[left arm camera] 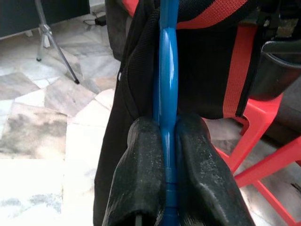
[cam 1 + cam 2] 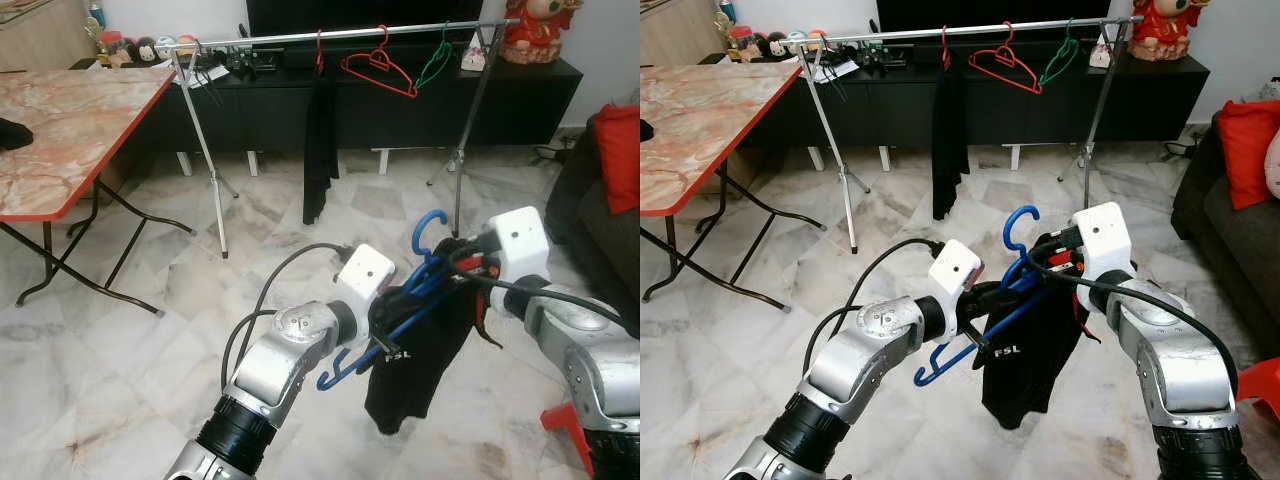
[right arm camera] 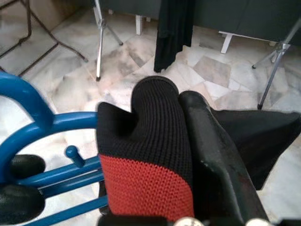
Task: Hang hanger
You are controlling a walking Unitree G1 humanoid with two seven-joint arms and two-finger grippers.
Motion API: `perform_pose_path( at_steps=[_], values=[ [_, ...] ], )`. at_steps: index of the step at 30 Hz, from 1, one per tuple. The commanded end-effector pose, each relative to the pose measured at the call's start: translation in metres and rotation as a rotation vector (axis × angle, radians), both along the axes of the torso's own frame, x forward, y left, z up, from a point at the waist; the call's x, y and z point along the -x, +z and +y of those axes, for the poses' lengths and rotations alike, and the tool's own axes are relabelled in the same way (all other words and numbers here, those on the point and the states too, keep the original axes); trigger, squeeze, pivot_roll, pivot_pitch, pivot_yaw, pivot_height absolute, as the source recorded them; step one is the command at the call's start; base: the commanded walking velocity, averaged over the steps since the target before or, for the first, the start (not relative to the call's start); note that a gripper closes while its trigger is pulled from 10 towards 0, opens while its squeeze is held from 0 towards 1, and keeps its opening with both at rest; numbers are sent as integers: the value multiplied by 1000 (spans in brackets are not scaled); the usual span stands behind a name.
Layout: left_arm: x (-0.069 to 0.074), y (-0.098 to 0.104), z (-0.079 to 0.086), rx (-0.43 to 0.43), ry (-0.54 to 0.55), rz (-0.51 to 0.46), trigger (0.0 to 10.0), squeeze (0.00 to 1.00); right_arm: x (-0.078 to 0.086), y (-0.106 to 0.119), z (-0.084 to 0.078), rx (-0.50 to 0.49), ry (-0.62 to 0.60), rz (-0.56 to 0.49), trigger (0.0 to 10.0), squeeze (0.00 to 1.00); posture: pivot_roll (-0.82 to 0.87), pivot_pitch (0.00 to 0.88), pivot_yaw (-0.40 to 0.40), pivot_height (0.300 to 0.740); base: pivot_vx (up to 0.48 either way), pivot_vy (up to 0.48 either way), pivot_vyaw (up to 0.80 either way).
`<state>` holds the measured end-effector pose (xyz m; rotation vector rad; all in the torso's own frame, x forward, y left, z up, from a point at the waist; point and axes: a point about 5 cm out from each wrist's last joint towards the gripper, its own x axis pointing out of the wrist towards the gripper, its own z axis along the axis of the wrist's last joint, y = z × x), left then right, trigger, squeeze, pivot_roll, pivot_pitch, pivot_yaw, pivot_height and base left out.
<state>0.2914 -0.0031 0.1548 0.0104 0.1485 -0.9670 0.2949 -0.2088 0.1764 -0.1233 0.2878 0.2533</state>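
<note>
A blue plastic hanger (image 2: 428, 226) carries a black garment (image 2: 415, 370) with red trim, held low in front of me. My left gripper (image 1: 168, 160) is shut on the hanger's blue bar (image 1: 168, 94), one finger (image 1: 141, 169) on each side. My right gripper (image 3: 176, 94) is shut on the garment's black and red knit edge (image 3: 150, 179) beside the hanger's hook (image 2: 1020, 216). The clothes rack rail (image 2: 350, 35) stands farther ahead across the floor. On it hang a red hanger (image 2: 380, 70), a green hanger (image 2: 435, 60) and a black garment (image 2: 320, 140).
A marble-top folding table (image 2: 70, 120) stands at the left. A dark TV cabinet (image 2: 520, 100) runs behind the rack. A sofa with a red cushion (image 2: 620, 150) is at the right, and a red stool (image 2: 570, 425) sits low beside my right arm.
</note>
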Motion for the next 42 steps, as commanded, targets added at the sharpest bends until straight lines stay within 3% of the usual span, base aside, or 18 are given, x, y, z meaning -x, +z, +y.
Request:
perform_pose_path(
  at_steps=[1, 13, 14, 16, 18, 20, 27, 28, 31, 32, 42],
  values=[
    [-3, 14, 1, 53, 13, -55, 10000, 0, 0, 5, -1, -20, 4, -7, 10000, 0, -165, 0, 10, 740, 0, 0, 0],
    [-4, 13, 2, 62, 6, -56, 10000, 0, 5, 12, 6, 40, 82, -20, 10000, 0, -165, 0, 10, 740, 0, 0, 0],
    [-4, 13, 2, 60, 6, -56, 10000, 0, 5, 13, 5, 48, 80, -20, 10000, 51, -165, 0, 10, 740, 0, 0, 0],
    [-4, 13, 2, 59, 7, -56, 10000, 0, 5, 13, 5, 52, 79, -20, 10000, 51, -173, 0, 15, 740, 0, 0, 0],
    [-5, 12, 2, 55, 15, -54, 10000, 0, 5, 14, 6, 48, 83, -20, 10000, 435, -173, 0, 15, 740, 0, 0, 0],
    [-5, 11, 2, 53, 22, -54, 10000, 0, 6, 14, 8, 45, 93, -20, 10000, 486, -173, 0, 15, 740, 0, 0, 0],
    [-7, 13, 2, 65, 36, -66, 10000, 0, 6, 15, 11, 45, 104, -18, 10000, 490, -173, 0, 15, 740, 0, 0, 0],
    [-7, 14, 3, 67, 40, -67, 10000, 0, 6, 15, 11, 46, 104, -18, 10000, 812, -173, 0, 15, 740, 0, 0, 0],
    [-8, 14, 2, 70, 44, -70, 10000, 0, 6, 15, 10, 56, 101, -15, 10000, 906, -173, 0, 11, 740, 0, 0, 0],
    [-8, 14, 2, 71, 44, -70, 10000, 0, 6, 15, 9, 66, 100, -12, 10000, 1000, -173, 0, 11, 740, 0, 0, 0],
    [-9, 14, 3, 75, 52, -75, 10000, 0, 6, 11, 1, 176, 87, 9, 10000, 1000, -174, 0, 11, 740, 0, 0, 0]
  ],
)
